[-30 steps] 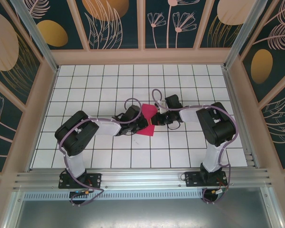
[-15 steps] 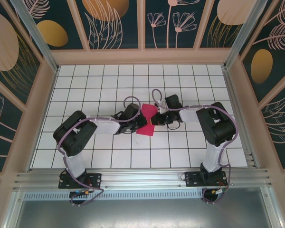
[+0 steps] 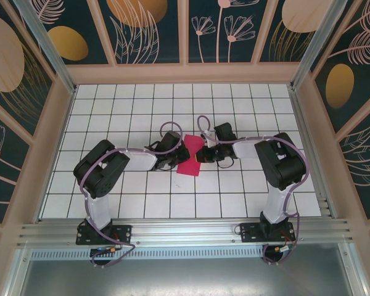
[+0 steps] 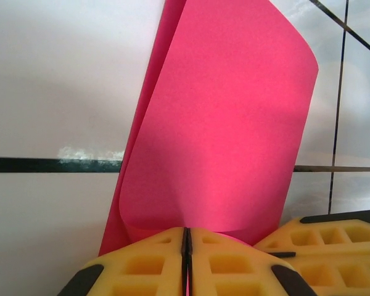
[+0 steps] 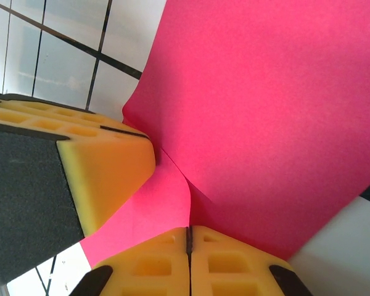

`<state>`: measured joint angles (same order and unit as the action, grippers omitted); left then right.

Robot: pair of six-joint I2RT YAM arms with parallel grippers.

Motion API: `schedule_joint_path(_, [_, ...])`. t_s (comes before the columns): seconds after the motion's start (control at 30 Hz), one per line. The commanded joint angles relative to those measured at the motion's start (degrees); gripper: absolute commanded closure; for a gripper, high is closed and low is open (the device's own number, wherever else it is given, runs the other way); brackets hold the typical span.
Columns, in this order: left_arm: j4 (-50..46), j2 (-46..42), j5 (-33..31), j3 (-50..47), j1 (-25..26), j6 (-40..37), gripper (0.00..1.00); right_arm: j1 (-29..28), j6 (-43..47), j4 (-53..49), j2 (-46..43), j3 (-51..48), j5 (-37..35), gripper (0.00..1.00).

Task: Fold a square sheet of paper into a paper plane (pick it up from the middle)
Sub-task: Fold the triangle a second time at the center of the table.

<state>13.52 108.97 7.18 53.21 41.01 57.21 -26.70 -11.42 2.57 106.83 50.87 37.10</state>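
The square sheet of paper [image 3: 190, 157], magenta-pink, lies mid-table, curled over itself and not flat. My left gripper [image 3: 180, 154] is at its left edge, slightly open. In the left wrist view the sheet [image 4: 222, 129] rolls up from the yellow fingertips [image 4: 154, 259], which are at its near edge. My right gripper [image 3: 200, 154] is shut on the paper's right edge. In the right wrist view the paper [image 5: 265, 111] rises from the closed jaws [image 5: 188, 231], with a fold line beside them. The two grippers nearly touch.
The white tiled table [image 3: 135, 105] with black grid lines is walled by a tan frame [image 3: 184, 74] and patterned panels. A metal rail [image 3: 185, 231] runs along the near edge by the arm bases.
The left arm's wrist has swung toward the far side, still at the paper's left edge. The right arm has not moved.
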Motion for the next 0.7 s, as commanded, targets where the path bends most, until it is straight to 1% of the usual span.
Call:
schedule_joint_path(0.0, [-1.0,0.8,-0.1,-0.8,0.0,-1.0,0.87,-0.8,1.0,-2.4,3.2,-0.3,-4.8,0.92])
schedule_joint_path(0.17, [-4.9,-2.1,-3.0,2.2,-0.3,-3.6,0.85,-0.9,1.1,-2.6,3.1,-0.3,-4.9,0.92])
schedule_joint_path(0.27, [-4.9,-2.0,-3.2,2.1,-0.6,-4.3,0.85,-0.8,1.2,-2.6,3.1,-0.2,-4.9,0.92])
schedule_joint_path(0.37, [-5.0,-0.5,-3.0,4.2,-0.8,-4.6,0.84,-0.8,1.1,-2.4,3.1,-0.5,-4.9,0.92])
schedule_joint_path(0.57, [-3.6,2.5,-1.8,2.9,-0.9,-3.4,0.86,-0.9,1.0,-2.6,2.8,-0.1,-4.8,0.91])
schedule_joint_path(0.67, [-2.4,1.9,-1.6,-0.7,-0.9,-2.6,0.86,-0.9,0.5,-2.9,1.5,0.3,-4.8,0.87])
